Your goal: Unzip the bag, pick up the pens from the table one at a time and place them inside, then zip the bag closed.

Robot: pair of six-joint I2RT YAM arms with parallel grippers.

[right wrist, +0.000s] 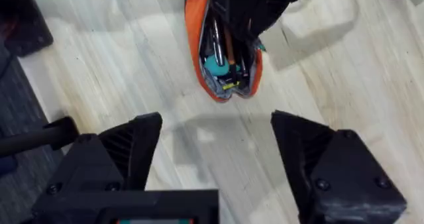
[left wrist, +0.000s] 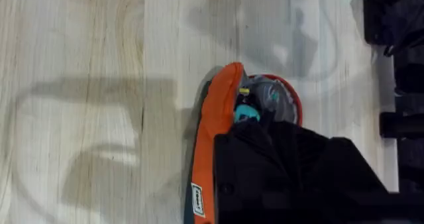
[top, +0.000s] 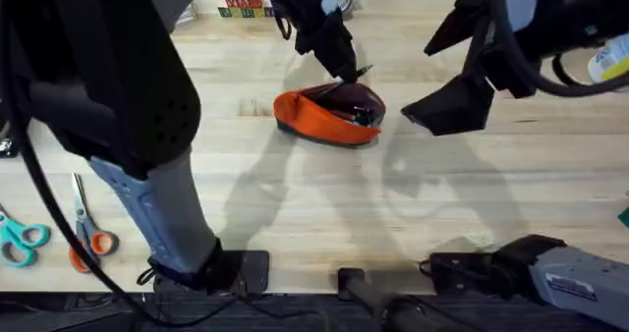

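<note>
The orange bag lies on the table at centre back, unzipped, its dark lining showing. In the right wrist view the bag holds thin dark pens beside a teal-tipped item. My left gripper reaches down from behind onto the bag's open mouth. The left wrist view has that gripper covering much of the bag. My right gripper hovers just right of the bag and above it, open with nothing in it; its own view looks past its spread fingers at the bag's end.
Orange-handled scissors and teal-handled scissors lie at the table's front left. Small lettered blocks stand at the far edge. A white bottle is at the right edge.
</note>
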